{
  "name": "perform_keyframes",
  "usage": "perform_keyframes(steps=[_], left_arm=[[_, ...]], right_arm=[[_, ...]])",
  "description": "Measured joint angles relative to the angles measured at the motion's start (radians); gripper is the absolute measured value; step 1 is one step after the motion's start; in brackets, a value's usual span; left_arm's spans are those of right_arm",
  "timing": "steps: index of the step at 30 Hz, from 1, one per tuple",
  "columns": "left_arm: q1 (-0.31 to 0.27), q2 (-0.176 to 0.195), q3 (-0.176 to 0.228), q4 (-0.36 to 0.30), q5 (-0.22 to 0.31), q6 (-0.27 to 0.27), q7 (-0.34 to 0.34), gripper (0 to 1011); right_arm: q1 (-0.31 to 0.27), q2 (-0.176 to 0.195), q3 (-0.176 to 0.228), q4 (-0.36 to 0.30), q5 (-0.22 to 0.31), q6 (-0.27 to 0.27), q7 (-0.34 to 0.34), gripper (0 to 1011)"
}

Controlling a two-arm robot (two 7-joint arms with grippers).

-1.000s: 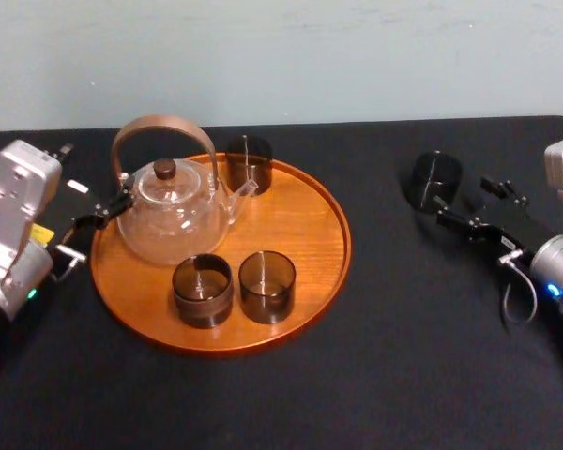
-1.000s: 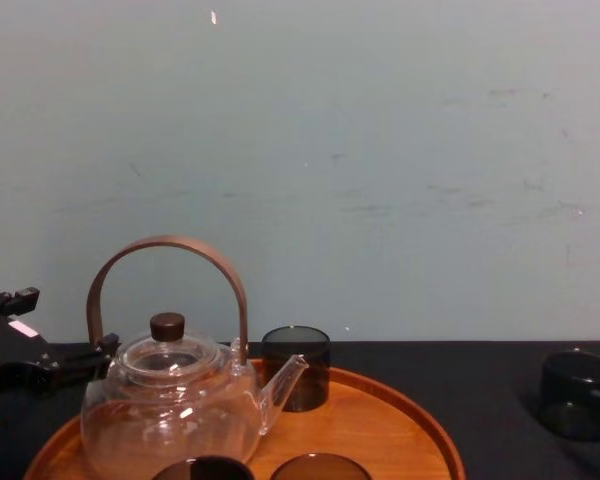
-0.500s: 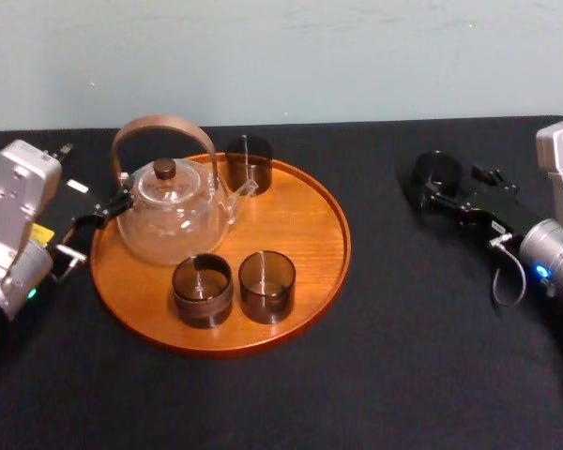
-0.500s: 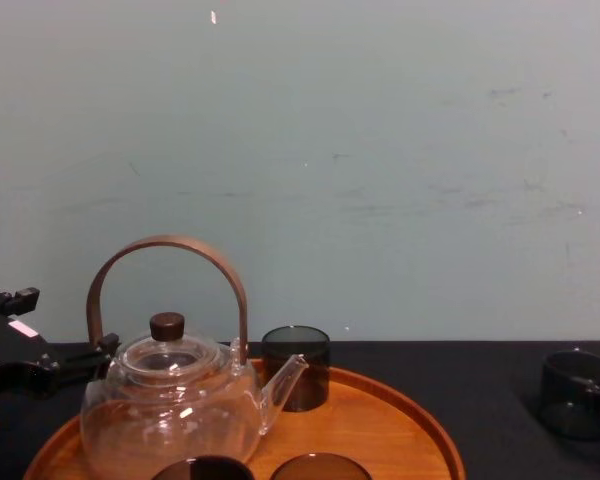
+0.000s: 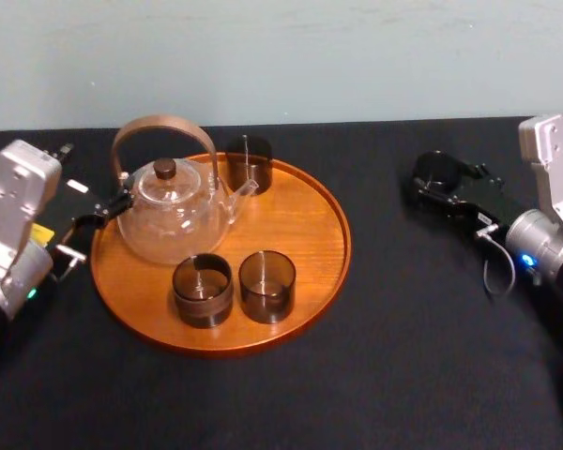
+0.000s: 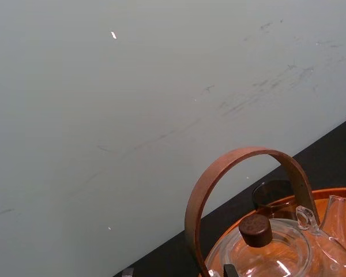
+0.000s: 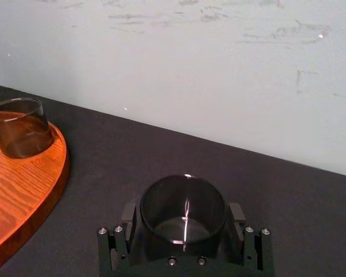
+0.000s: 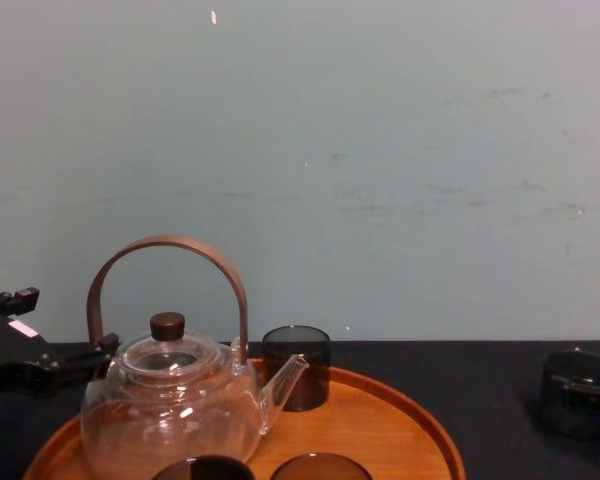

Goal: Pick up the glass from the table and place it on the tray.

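Smoky cylindrical glass [image 7: 183, 199], matte black table [image 7: 121, 153], right gripper [image 7: 183, 212] open around glass, left gripper [image 5: 101, 214] idle

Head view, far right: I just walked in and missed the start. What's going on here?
The right gripper sits around a dark glass standing on the table, right of the tray; it is not lifted yet. The tray holds a teapot and three glasses. The left gripper is parked by the tray's left edge.

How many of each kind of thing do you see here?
Smoky glasses: 4 (three on the tray, one on the table)
Glass teapot: 1
Wooden tray: 1
Pincers: 2 (left pincer beside the teapot, right pincer around the lone glass)
Total: 8
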Motion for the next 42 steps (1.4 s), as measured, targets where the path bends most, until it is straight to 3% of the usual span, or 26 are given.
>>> perform_keyframes(steps=[11, 25, 32, 42], left_arm=[[0.0, 0.0, 0.0, 0.0, 0.0, 0.0, 0.0, 1010], [0.0, 0.0, 0.0, 0.0, 0.0, 0.0, 0.0, 1010], [0.0, 0.0, 0.0, 0.0, 0.0, 0.0, 0.0, 1010], [0.0, 0.0, 0.0, 0.0, 0.0, 0.0, 0.0, 1009]], right_arm=[[0.066, -0.022, -0.021, 0.086, -0.019, -0.026, 0.02, 1002], [0.059, -0.019, -0.018, 0.077, -0.017, -0.024, 0.019, 1002], [0.057, -0.019, -0.018, 0.074, -0.017, -0.023, 0.018, 903], [0.056, -0.018, -0.017, 0.073, -0.015, -0.022, 0.017, 903]])
